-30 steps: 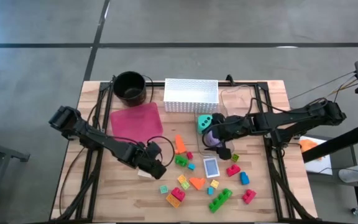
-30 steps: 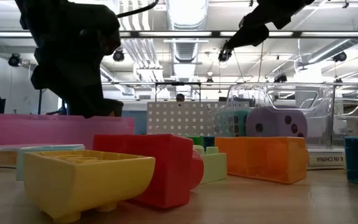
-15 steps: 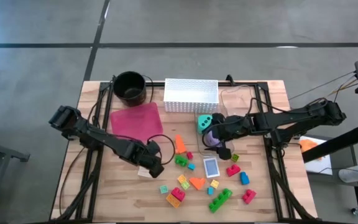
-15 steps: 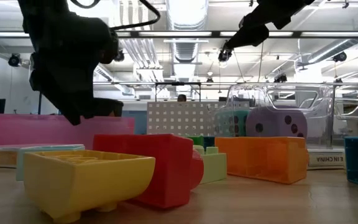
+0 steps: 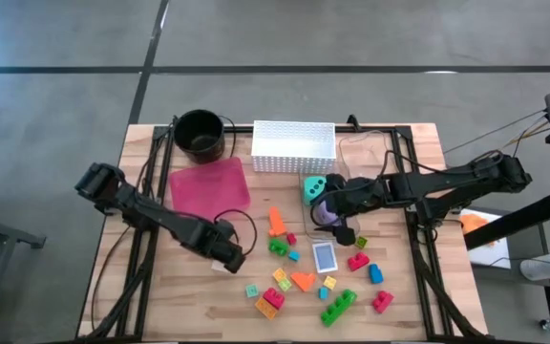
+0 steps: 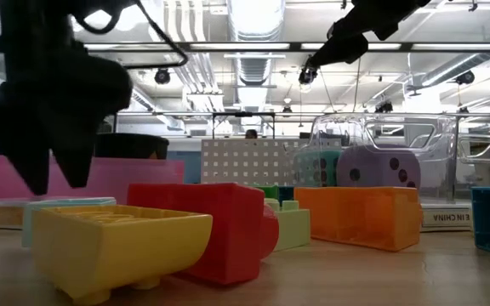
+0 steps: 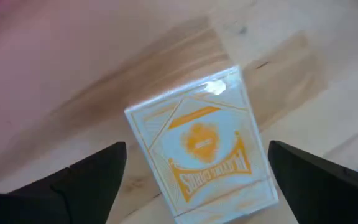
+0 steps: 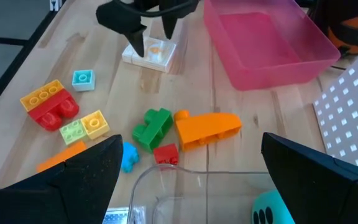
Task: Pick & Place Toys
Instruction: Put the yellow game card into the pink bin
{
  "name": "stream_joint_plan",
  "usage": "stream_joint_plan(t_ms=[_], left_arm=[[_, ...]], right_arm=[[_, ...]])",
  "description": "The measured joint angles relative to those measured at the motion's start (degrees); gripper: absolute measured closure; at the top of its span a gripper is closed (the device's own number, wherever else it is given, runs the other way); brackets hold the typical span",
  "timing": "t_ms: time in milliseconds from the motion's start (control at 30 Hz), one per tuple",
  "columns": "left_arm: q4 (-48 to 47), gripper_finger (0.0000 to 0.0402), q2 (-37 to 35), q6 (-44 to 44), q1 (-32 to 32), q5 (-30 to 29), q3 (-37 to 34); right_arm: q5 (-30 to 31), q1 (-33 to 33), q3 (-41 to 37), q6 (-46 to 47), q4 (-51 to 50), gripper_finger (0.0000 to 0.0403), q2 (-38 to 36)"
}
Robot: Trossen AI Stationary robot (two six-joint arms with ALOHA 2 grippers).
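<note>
Card pack (image 7: 197, 146) just released, flat on table beside pink tray (image 5: 208, 186); left gripper (image 5: 229, 255) wide open, empty, lowering.

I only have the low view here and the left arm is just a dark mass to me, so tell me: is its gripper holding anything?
Observer: No. In the left wrist view the left gripper is open, its fingers either side of a card box lying flat on the wood.
Operator: Is that box on the pink tray?
Observer: No, the high view shows it on the table beside the pink tray.
Operator: And the right arm?
Observer: The right gripper hangs open over the purple die.
</note>
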Motion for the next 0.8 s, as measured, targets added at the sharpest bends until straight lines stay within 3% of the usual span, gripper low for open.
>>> stream_joint_plan(t_ms=[233,800], left_arm=[[13.5,0.0020,0.0,-2.9,-0.4,0.5,-4.0],[15.4,0.0020,0.0,-1.5,-0.9,0.6,-6.0]], right_arm=[[0.0,0.0,-0.6,0.0,-0.1,0.0025,0.1],[0.0,0.0,-0.3,0.0,0.0,0.0025,0.1]])
